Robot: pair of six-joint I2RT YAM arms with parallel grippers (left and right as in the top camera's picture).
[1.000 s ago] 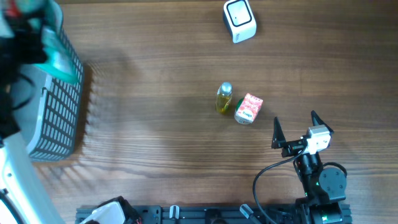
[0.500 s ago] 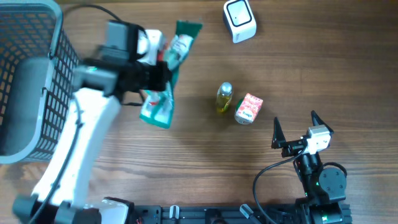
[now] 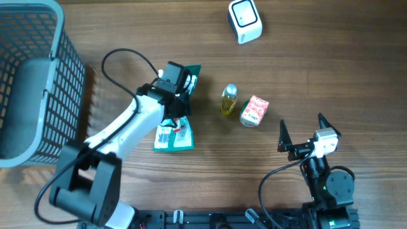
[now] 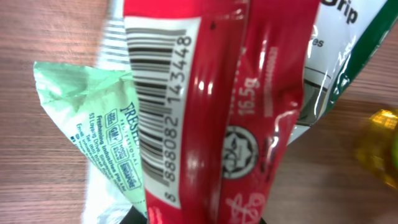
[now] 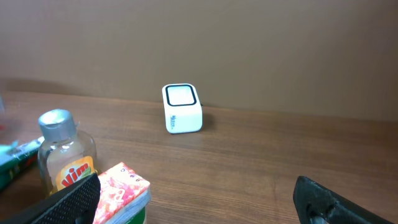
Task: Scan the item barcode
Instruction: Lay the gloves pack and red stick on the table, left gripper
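**A:** What do you have on the table [image 3: 331,57], counted out?

**B:** You have one white scanner [image 3: 245,21] at the far edge and one grey mesh basket [image 3: 60,108] at the left end. There is one small bottle [image 3: 229,100] of yellow liquid with a silver cap, and one pink box [image 3: 254,111] just beside it on the right. Two arms are in view, so two grippers.

**A:** And packets?

**B:** Your left wrist camera shows three. A red packet [image 4: 249,112] runs up the middle of the view, with its barcode [image 4: 158,93] on a white panel facing the lens. A light green packet [image 4: 81,118] sits behind it to the left. A white-and-green packet [image 4: 336,50] sits behind it to the right.

**A:** What is each hand doing?

**B:** Your left gripper [image 3: 180,95] is mid-table, left of the bottle, with its fingers clamped together on the red packet. The other two packets are pinched as well. From overhead, the light green packet [image 3: 173,137] is held bent in the gripper beneath the arm. Your right gripper [image 3: 301,121] sits near the front edge with its fingers spread wide apart, holding nothing.

**A:** Where is the item relative to the scanner?

**B:** Well apart: the red packet is at the left gripper and the scanner stands beyond the bottle.
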